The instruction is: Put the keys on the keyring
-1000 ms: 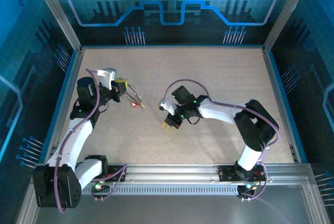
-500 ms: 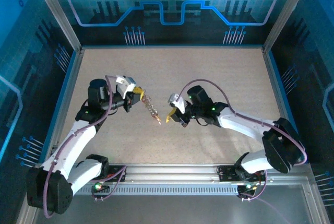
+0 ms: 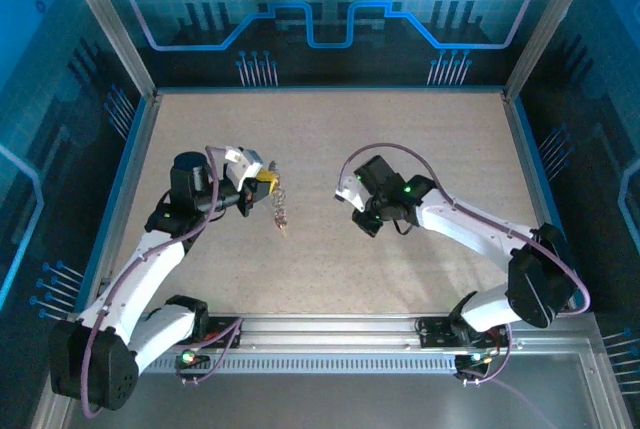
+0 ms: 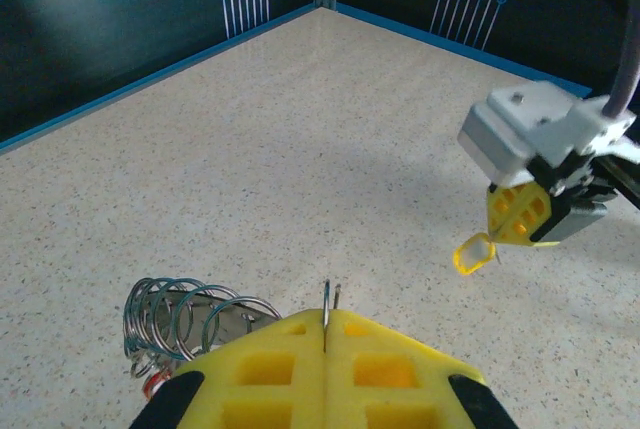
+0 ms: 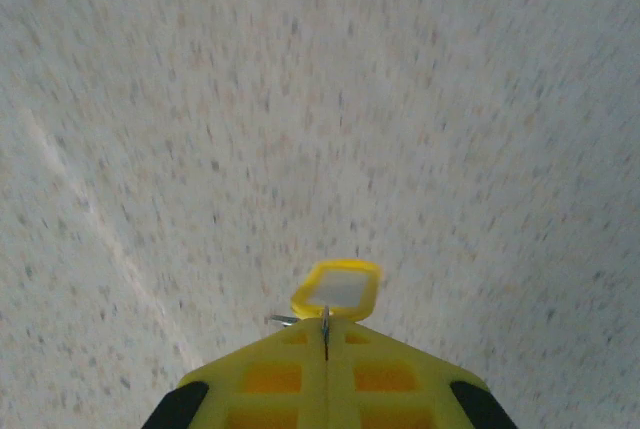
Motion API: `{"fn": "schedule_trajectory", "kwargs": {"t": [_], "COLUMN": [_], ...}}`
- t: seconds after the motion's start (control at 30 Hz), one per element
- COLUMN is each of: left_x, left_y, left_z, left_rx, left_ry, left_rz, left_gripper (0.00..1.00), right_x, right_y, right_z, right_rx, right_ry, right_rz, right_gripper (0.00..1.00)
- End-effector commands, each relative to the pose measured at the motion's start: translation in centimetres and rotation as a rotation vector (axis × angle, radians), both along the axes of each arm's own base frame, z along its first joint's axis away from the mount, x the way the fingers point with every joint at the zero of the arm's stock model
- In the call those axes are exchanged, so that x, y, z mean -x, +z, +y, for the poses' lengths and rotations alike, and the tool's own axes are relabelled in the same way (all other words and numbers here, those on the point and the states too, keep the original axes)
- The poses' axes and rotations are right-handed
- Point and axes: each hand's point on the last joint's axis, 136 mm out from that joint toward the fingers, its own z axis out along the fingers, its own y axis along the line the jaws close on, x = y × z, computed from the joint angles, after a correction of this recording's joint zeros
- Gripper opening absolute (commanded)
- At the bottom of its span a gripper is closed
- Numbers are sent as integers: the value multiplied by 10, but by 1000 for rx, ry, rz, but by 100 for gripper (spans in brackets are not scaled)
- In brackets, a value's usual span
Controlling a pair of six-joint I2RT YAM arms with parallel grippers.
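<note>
The left gripper (image 4: 326,321) is pinched tight on the keyring (image 3: 279,205), with its wire loops (image 4: 190,311) dangling around nine o'clock of the table (image 3: 430,129). At its three o'clock the right gripper (image 5: 325,334) is clamped on a key (image 5: 283,320). The key's yellow tag (image 5: 338,287) is too blurred to read.

White arms (image 3: 135,269), yellow fingers (image 4: 270,369), purple cables (image 3: 390,147)

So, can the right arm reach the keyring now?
Probably yes: only bare table lies between the right gripper and the keyring that the left gripper holds. Its jaws are shut on a yellow-tagged key.
</note>
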Motion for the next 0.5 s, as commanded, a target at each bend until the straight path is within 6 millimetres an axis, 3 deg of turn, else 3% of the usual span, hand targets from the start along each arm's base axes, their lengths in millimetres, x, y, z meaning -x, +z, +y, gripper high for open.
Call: {"fn": "schedule_trajectory", "kwargs": {"t": [0.0,0.23,0.47], "left_x": [-2,-1,0], "left_y": [29,29,31], "left_z": [-3,-2,-1], "left_rx": [19,19,21], "left_ry": [-10,-4,-2], "left_rz": [-77,-81,-86], "left_gripper": [0,0,0], "right_x": [16,18,4], "right_y": [-19,-43,-52], "right_z": [-21,-22,3], "right_rx": [136,217,152], "right_ry": [-3,42,62], "right_rz": [93,170,171], "right_gripper": [0,0,0]}}
